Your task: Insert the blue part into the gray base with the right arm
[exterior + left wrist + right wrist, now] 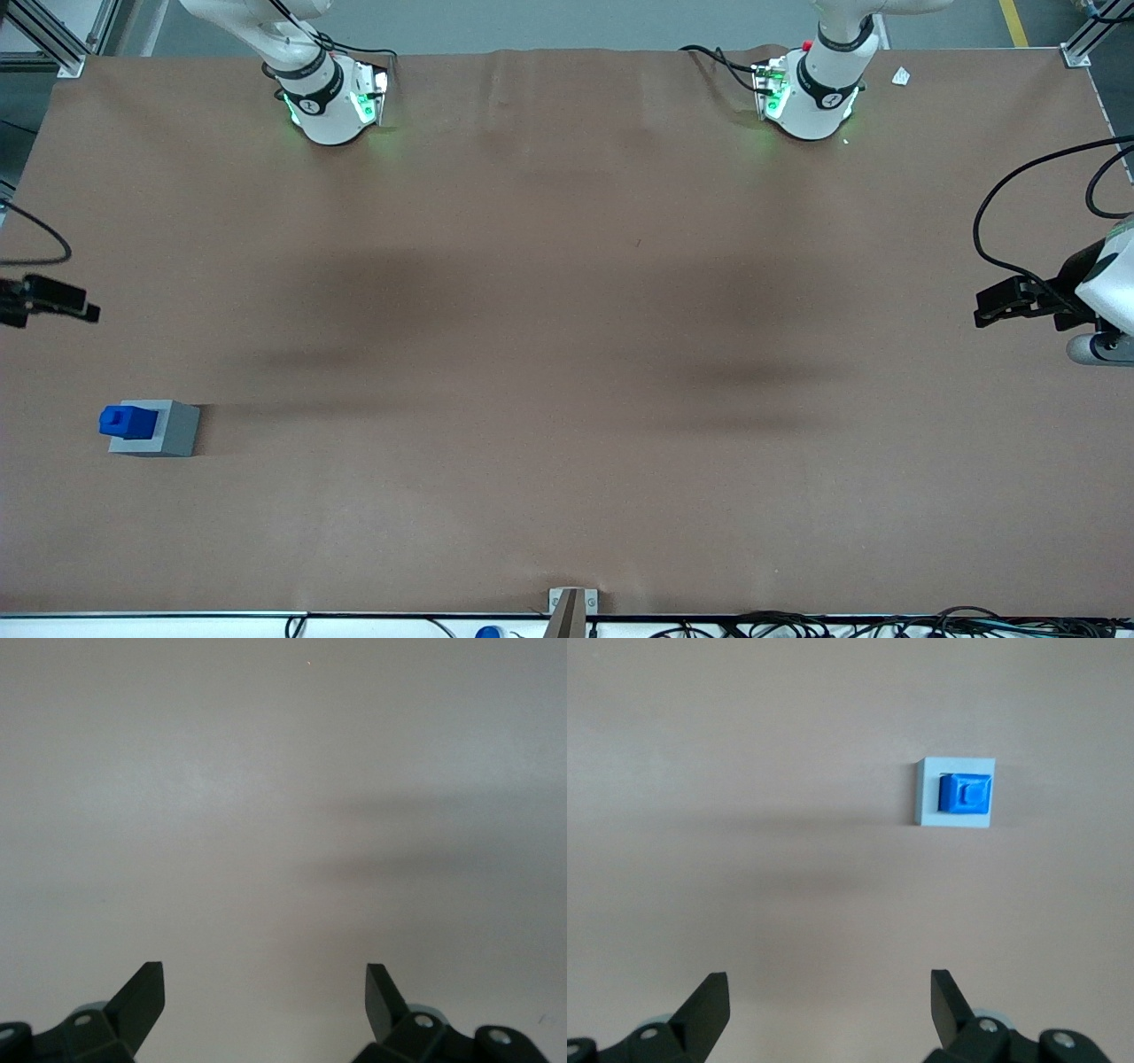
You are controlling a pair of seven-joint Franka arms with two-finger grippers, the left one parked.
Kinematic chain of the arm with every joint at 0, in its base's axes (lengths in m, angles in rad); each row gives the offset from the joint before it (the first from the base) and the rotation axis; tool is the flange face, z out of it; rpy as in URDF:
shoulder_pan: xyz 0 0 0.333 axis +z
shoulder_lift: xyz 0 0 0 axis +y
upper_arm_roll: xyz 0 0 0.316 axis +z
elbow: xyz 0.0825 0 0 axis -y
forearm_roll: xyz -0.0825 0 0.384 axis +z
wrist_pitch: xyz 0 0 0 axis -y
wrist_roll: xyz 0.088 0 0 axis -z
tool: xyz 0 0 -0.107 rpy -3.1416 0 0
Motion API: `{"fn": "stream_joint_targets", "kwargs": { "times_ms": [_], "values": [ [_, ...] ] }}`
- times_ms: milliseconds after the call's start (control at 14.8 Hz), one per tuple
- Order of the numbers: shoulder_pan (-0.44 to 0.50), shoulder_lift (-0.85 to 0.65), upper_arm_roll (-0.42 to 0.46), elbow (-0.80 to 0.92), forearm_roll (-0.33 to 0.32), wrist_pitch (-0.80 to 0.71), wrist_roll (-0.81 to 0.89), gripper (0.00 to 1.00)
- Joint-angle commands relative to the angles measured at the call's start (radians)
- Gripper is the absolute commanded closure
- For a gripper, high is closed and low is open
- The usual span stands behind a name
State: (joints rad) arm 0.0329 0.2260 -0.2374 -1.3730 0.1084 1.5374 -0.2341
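Observation:
The blue part (122,421) sits in the socket of the gray base (173,430), which rests on the brown table at the working arm's end, near the front camera. In the right wrist view the blue part (965,793) fills the middle of the gray base (928,797). My right gripper (87,311) hangs above the table at that same end, farther from the front camera than the base and apart from it. It is open and empty, and its fingertips (709,997) stand wide apart with bare table between them.
Both arm bases (328,102) (811,97) stand at the table edge farthest from the front camera. A small white scrap (901,77) lies near the parked arm's base. A metal bracket (567,607) and cables (797,625) line the front edge.

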Motion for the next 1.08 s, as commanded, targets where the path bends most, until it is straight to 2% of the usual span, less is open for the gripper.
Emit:
{"fn": "stream_joint_targets", "kwargs": {
  "times_ms": [0, 203, 338, 1015],
  "values": [
    [0.038, -0.103, 0.019, -0.069, -0.001, -0.038, 0.112, 0.0],
    [0.028, -0.178, 0.104, -0.106, -0.054, -0.069, 0.173, 0.0],
    [0.028, -0.241, 0.125, -0.179, -0.076, -0.059, 0.176, 0.0],
    [0.025, -0.292, 0.128, -0.21, -0.076, -0.056, 0.176, 0.0]
  ]
}}
